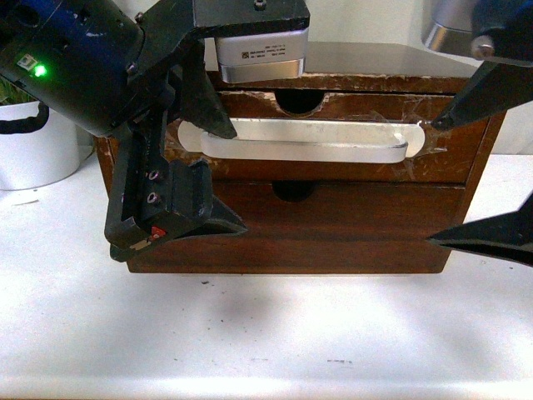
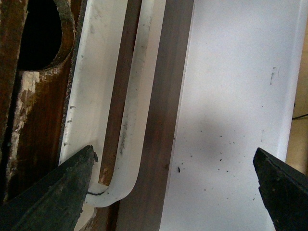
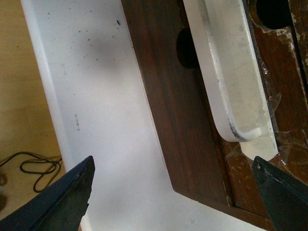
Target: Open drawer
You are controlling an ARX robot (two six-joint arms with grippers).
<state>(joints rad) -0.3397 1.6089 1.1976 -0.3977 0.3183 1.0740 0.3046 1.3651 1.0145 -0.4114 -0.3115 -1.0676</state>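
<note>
Drawer [image 1: 333,172] seemingly closed, contents unseen

White sticker on box: I see a small white sticker [image 1: 260,52] with tiny black print on the silver metal box [image 1: 279,73] at the top of the front view. The letters are too small for me to read.
Sticker on arm: A tiny pale sticker [image 1: 25,63] with dark marks sits on the round black shell of the left arm [image 1: 79,50], just beside a lit green light [image 1: 39,71]. I cannot read it.
Drawer: The dark brown scratched wooden drawer front [image 1: 333,171] and its long white handle [image 1: 308,142] show me no letters or numbers.
Wrist views: I find nothing to read there.
</note>
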